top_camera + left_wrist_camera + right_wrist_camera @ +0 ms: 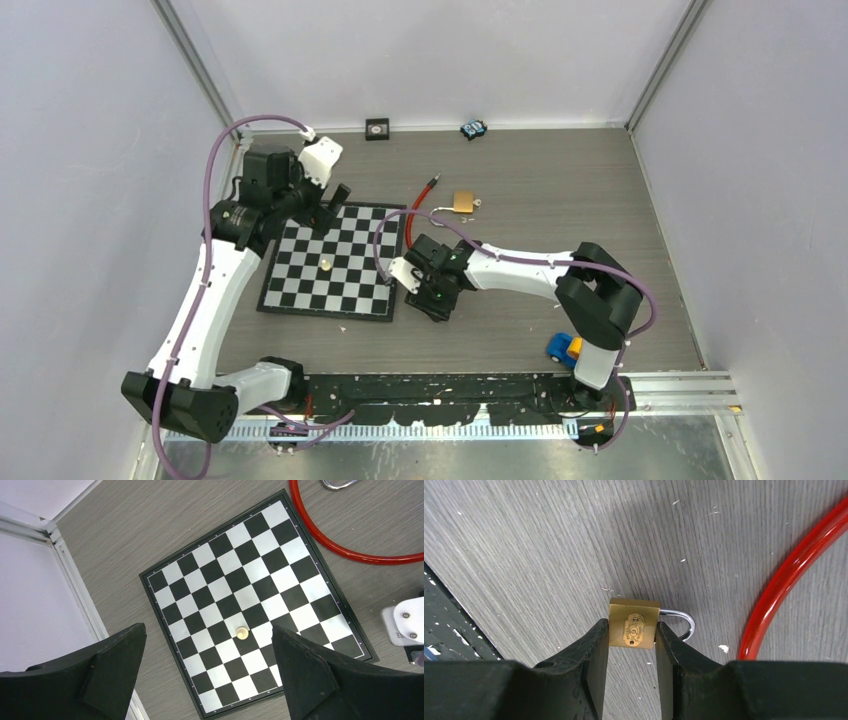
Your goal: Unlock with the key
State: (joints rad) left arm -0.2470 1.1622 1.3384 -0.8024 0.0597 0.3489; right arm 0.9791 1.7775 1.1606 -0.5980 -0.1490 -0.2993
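My right gripper is shut on a small brass padlock. Its fingers press the two sides of the body, and the silver shackle points right. In the top view this gripper points down just right of the chessboard, and the arm hides the padlock. A second brass piece with a small silver bit beside it lies further back; I cannot tell if that is the key. My left gripper is open and empty above the chessboard's far left corner.
A chessboard with one pale pawn lies left of centre. A red cable loop runs close to the right gripper. A blue toy car sits by the right arm's base. Two small items lie at the back wall.
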